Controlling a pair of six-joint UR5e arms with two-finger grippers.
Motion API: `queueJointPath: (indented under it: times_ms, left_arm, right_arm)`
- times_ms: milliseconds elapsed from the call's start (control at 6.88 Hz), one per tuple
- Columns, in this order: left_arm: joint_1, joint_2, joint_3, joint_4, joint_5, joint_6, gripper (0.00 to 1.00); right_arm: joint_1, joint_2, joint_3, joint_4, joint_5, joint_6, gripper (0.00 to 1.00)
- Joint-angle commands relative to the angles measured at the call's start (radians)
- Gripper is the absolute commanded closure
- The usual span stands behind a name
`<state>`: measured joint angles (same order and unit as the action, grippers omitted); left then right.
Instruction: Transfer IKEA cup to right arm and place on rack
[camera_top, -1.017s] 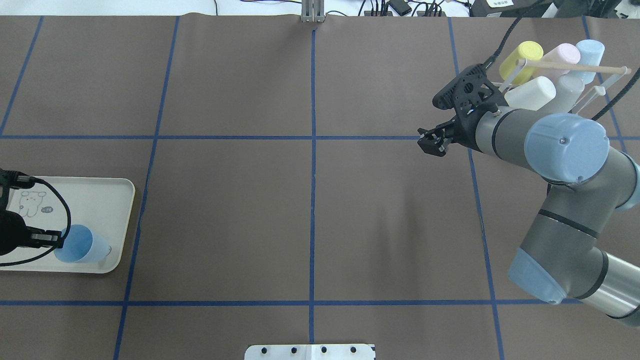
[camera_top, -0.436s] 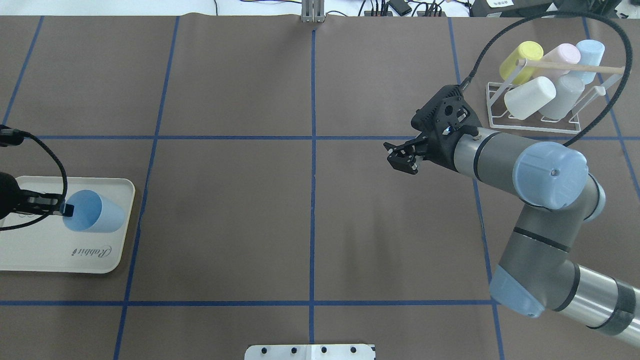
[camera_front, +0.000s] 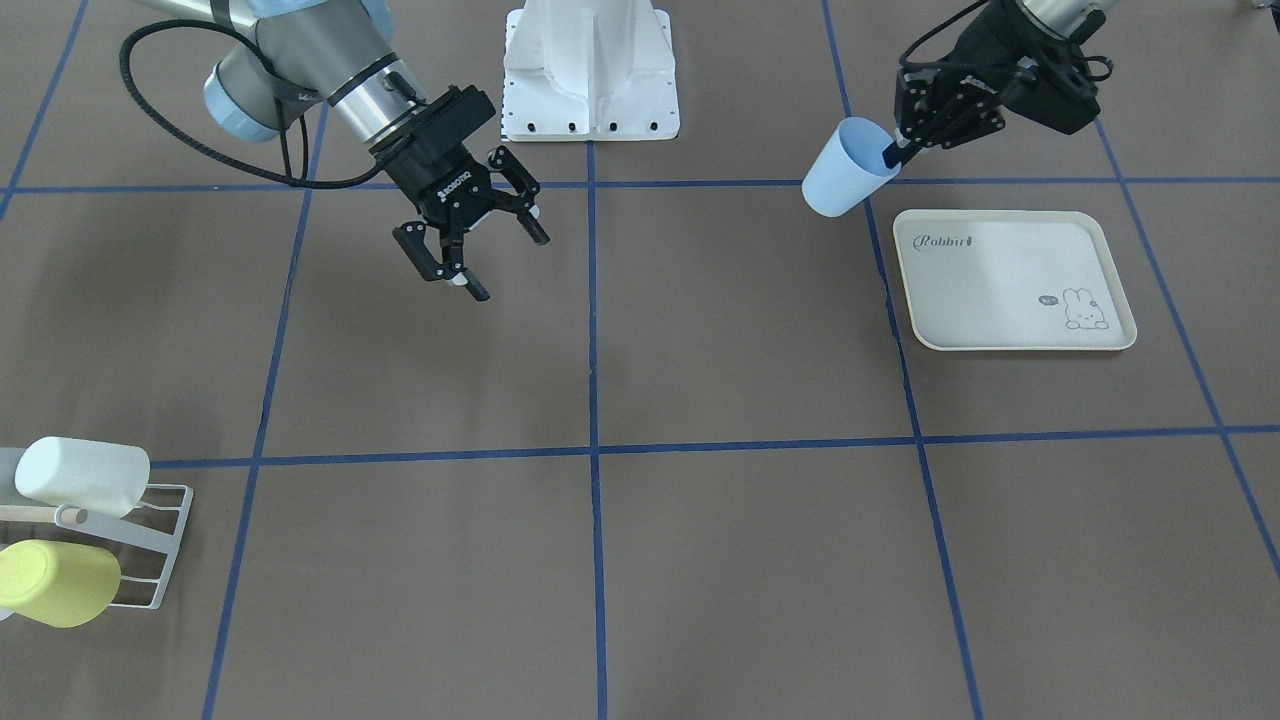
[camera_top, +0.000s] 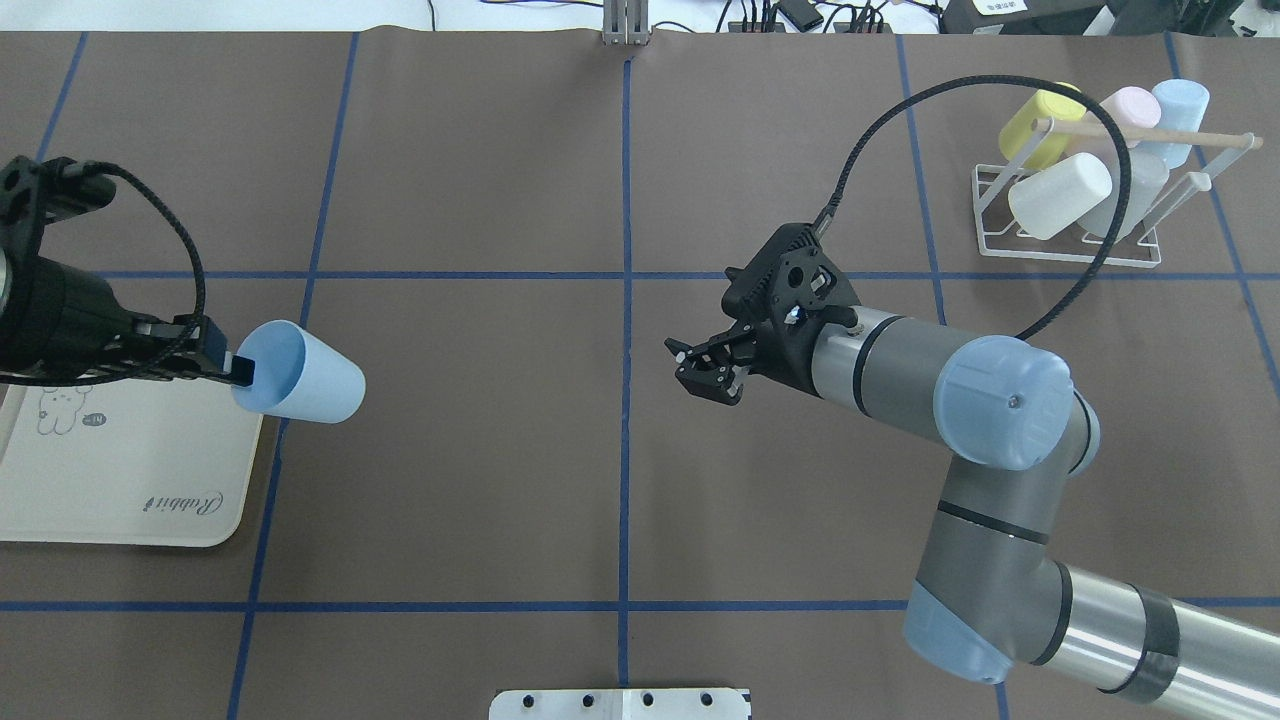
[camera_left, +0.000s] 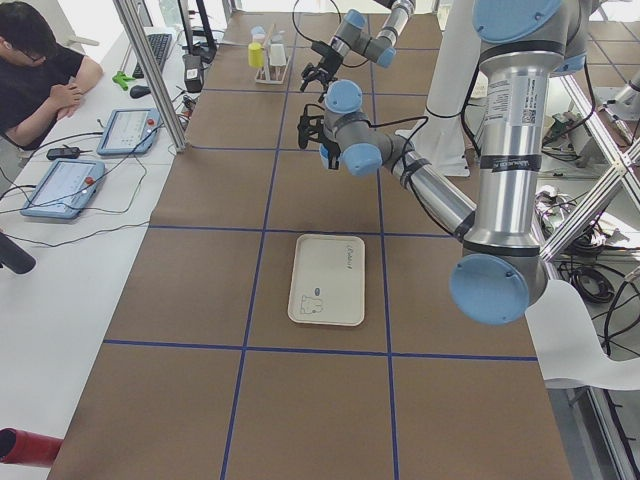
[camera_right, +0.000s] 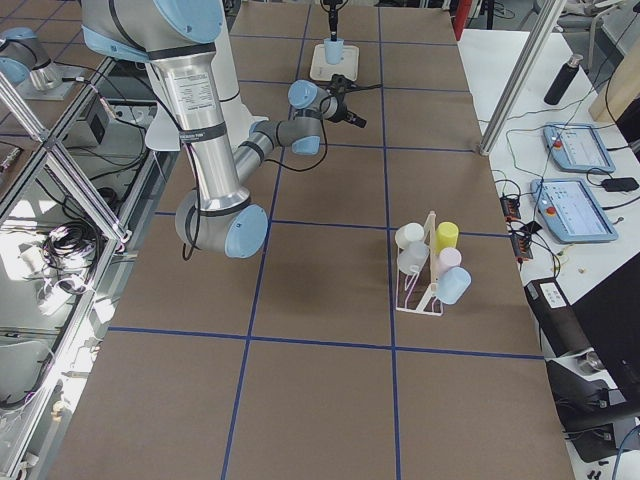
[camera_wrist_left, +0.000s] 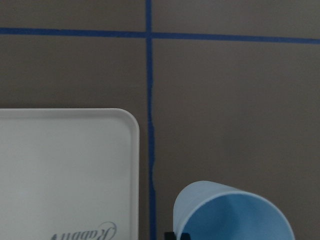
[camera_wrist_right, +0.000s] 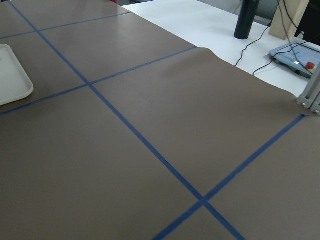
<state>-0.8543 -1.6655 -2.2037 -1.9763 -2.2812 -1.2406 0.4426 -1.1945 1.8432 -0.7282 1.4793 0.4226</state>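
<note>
Brown paper table, blue tape grid. Since a second ago the left gripper (camera_top: 238, 370) has lifted the pale blue IKEA cup (camera_top: 305, 387) off the rabbit-print tray (camera_top: 130, 480). It pinches the rim, and the cup hangs on its side in the air just past the tray's corner. The right gripper (camera_top: 697, 370), fingers spread wide and empty, has swung from the rack (camera_top: 1070, 250) toward centre. The two grippers are still well apart. I judge the handover approach underway, with rack placement not yet begun.
</note>
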Motion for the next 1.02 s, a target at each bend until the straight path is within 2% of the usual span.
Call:
queueJointPath:
  times_ms: [0,145,291,436,581,872]
  left_arm:
    - [0.012,-0.201,0.071,-0.013,-0.053,-0.132,1.0]
    - [0.055,-0.244,0.081,-0.022,-0.054,-0.137,1.0]
    - [0.09,-0.252,0.097,-0.074,-0.052,-0.14,1.0]
    - [0.092,-0.253,0.123,-0.145,-0.052,-0.175,1.0]
    - [0.098,-0.254,0.151,-0.183,-0.05,-0.192,1.0]
    - [0.132,-0.281,0.185,-0.19,-0.049,-0.191,1.0]
  right_arm:
    - [-0.068,0.024,-0.001,0.007,0.004,0.004,0.04]
    - [-0.086,0.035,0.001,0.009,0.004,-0.001,0.05]
    - [-0.116,0.033,-0.005,0.071,0.004,-0.005,0.11]
    - [-0.134,0.033,-0.051,0.199,0.003,-0.008,0.09]
    - [-0.134,0.033,-0.097,0.286,0.003,-0.01,0.01]
    - [-0.148,0.033,-0.113,0.334,0.003,-0.103,0.01]
